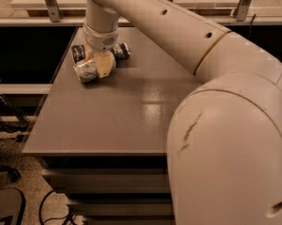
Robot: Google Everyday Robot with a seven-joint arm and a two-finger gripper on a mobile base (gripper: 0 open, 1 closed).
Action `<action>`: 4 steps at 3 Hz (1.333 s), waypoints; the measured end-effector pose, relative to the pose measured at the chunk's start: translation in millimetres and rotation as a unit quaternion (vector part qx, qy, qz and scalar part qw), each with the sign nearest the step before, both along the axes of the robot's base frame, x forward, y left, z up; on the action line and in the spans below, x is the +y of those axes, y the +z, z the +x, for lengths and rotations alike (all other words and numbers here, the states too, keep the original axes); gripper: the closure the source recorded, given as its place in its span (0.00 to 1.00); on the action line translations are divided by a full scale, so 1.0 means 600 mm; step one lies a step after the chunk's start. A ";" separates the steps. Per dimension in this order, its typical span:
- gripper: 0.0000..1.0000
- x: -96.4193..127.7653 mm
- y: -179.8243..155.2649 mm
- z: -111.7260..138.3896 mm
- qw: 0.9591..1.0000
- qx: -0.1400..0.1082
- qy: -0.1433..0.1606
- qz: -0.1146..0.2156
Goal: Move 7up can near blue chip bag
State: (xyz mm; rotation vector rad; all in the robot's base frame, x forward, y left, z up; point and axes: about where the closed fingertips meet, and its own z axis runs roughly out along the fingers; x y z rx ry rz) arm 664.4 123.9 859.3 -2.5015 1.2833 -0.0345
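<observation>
At the left the grey table [131, 121] starts, and everything that matters sits in its far left corner. First comes the left end of the blue chip bag [78, 53], dark and crumpled, lying flat along the back of the table. Its middle is hidden behind the wrist, and its other end shows again further right. Just in front of it, touching or very nearly so, the 7up can [85, 71] lies on its side at a slant. The gripper [102, 65] comes straight down at the can's right-hand end, low over the tabletop, with its cream body against the can. Whether it is still clamped on the can or only resting against it I cannot tell, since the wrist covers the contact. Putting the can this close to the bag is the whole aim, so the job looks as good as done. What seems left is whatever release is still needed and a lift straight up, done so that the can does not roll away and the bag is not dragged. Right of the gripper the arm [178, 29] slopes up and across to the big pale shoulder [234, 139] filling the right side, which reaches over the table from the near side
</observation>
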 end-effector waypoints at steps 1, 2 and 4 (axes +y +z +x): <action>0.37 -0.005 0.005 -0.001 1.000 -0.002 -0.002 0.002; 0.13 -0.009 0.011 -0.003 1.000 -0.004 -0.002 0.005; 0.00 -0.010 0.019 -0.006 1.000 -0.005 0.001 0.010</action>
